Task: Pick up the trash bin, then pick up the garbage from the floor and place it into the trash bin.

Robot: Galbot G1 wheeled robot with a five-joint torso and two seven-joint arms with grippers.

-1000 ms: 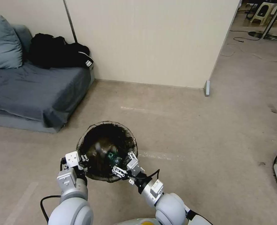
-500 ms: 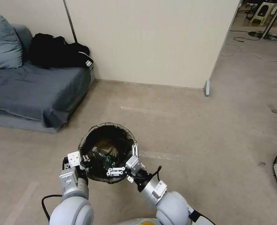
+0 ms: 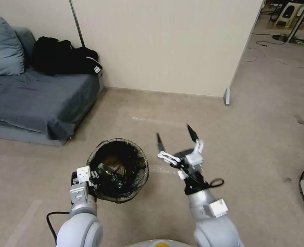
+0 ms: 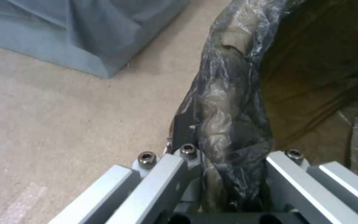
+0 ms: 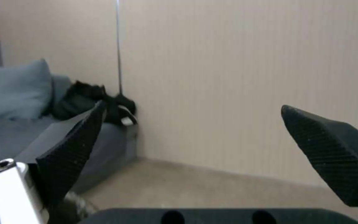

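I have the trash bin [image 3: 117, 169] hanging off my left gripper [image 3: 85, 175], whose jaws are clamped on the near-left part of its rim; in the left wrist view the dark bag [image 4: 228, 124] folded over that rim is bunched between them, with the floor [image 3: 227, 137] beside it. The bin sits low in front of me, just left of centre, mouth up, and a plastic bottle with a dark label lies at the bottom of the liner. My right gripper [image 3: 177, 137] is raised clear of the bin, off to its right, jaws spread wide and holding nothing, pointing toward the partition wall [image 3: 165, 44]; the right wrist view looks between the two black pads [image 5: 73, 149] at the wall and the grey sofa [image 3: 35, 99]. I judge the bin pick-up done and a drop just finished, so I'm at the stage of hunting for the next piece of garbage. I see no litter on the stretch of floor ahead, so the next move likely calls for turning or driving to find some while keeping the bin level.
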